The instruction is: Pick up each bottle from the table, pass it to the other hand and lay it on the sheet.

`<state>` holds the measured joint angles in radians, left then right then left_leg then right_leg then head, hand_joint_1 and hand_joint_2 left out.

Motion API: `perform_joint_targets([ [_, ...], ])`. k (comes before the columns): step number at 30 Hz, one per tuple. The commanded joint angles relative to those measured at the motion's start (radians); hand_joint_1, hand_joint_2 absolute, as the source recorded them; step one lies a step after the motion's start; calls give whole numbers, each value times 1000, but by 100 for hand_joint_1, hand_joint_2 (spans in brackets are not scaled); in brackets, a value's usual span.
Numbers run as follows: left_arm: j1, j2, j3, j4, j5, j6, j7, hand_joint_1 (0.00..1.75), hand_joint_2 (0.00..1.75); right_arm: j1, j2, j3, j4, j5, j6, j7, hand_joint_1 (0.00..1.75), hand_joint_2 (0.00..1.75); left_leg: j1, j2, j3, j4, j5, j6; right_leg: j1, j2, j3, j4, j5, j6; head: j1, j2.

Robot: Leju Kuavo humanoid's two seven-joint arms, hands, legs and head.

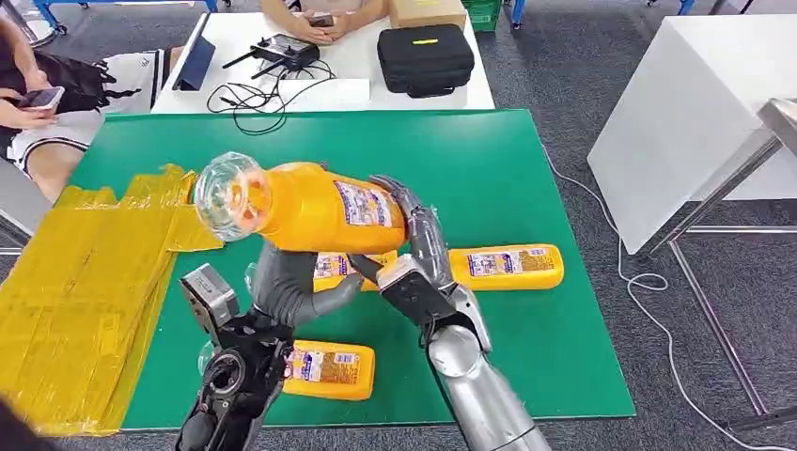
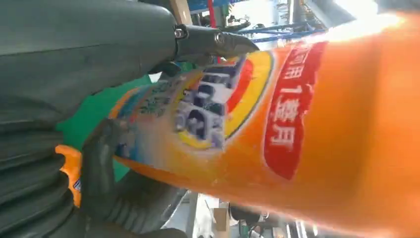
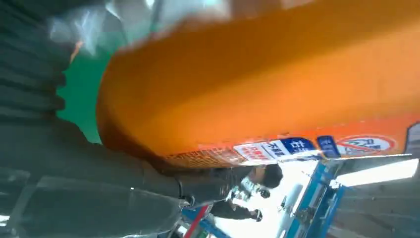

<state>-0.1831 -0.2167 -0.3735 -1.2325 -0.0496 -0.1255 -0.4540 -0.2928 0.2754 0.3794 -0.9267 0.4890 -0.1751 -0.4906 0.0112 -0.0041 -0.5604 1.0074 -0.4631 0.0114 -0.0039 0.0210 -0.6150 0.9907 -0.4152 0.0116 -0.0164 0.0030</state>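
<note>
While both hands meet above the middle of the green mat, an orange bottle hangs between them, lying nearly level with its clear cap end toward the yellow sheet. Left hand cups the bottle from below; in the left wrist view its fingers are open alongside the labelled body. Right hand grips the bottle's base end, fingers curled over the top; the right wrist view has the orange body pressed close against the hand.

Three more bottles lie flat on the mat: one just right of the right hand, one near the front edge under the left forearm, one partly hidden beneath the held bottle and the hands.

Sheet covers the mat's left edge, crumpled, apart from the bottles.

Beyond the far edge: white table with black case, cables, controller; people seated there.
</note>
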Motion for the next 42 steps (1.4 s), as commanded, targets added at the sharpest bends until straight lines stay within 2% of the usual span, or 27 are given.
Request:
perform_joint_targets([
  [1, -23, 45, 43, 46, 29, 29, 5, 0, 175, -4, -18, 272, 89, 62, 16, 19, 175, 175, 1, 2, 6, -3, -1, 0, 1, 1, 5, -2, -1, 0, 0, 0],
  [20, -33, 39, 54, 85, 45, 44, -3, 0, 175, 10, -50, 302, 81, 61, 0, 42, 175, 175, 1, -2, 5, -3, -1, 0, 1, -4, 5, -3, -2, 0, 0, 0],
  [21, -32, 37, 58, 89, 49, 49, -8, 68, 175, 12, -55, 297, 77, 59, -5, 42, 175, 175, 1, -2, 4, -2, 0, 0, 1, -3, 4, -2, -1, 0, 0, 0],
  [22, -32, 38, 57, 91, 49, 51, -9, 175, 175, 13, -58, 294, 76, 58, -8, 42, 175, 175, 1, -3, 6, -3, -1, 0, 2, -5, 6, -3, -2, 0, 0, 0],
  [30, -18, 36, 66, 92, 57, 67, -19, 175, 175, 28, -85, 231, 47, 35, -54, 41, 175, 175, 0, -3, 4, -2, 0, 0, 1, -4, 4, -2, -1, 0, 0, 0],
  [32, -33, 35, 65, 103, 58, 70, -18, 175, 175, 24, -90, 217, 44, 26, -62, 46, 175, 175, 1, -4, 7, -3, -1, 0, 2, -6, 7, -4, -2, 0, 0, 0],
  [33, -37, 36, 65, 108, 60, 72, -17, 175, 175, 25, -91, 212, 41, 23, -65, 47, 175, 175, 0, -3, 3, -2, 0, 0, 1, -4, 3, -2, -1, 0, 0, 0],
  [35, -42, 37, 67, 115, 65, 76, -17, 175, 175, 26, -94, 204, 34, 18, -72, 50, 175, 175, 1, -4, 10, -5, -1, 0, 2, -8, 11, -6, -2, 1, 0, 0],
  [37, -38, 39, 70, 110, 72, 80, -17, 175, 175, 34, -99, 194, 14, 13, -82, 51, 175, 175, 1, -3, 4, -2, 0, 0, 1, -5, 4, -3, -1, 0, 0, 0],
  [42, -26, 48, 81, 94, 78, 88, -17, 175, 175, 44, -116, 174, -34, 7, -96, 53, 175, 175, 0, -2, 3, -1, 0, 0, 1, -3, 2, -2, -1, 0, 0, 0],
])
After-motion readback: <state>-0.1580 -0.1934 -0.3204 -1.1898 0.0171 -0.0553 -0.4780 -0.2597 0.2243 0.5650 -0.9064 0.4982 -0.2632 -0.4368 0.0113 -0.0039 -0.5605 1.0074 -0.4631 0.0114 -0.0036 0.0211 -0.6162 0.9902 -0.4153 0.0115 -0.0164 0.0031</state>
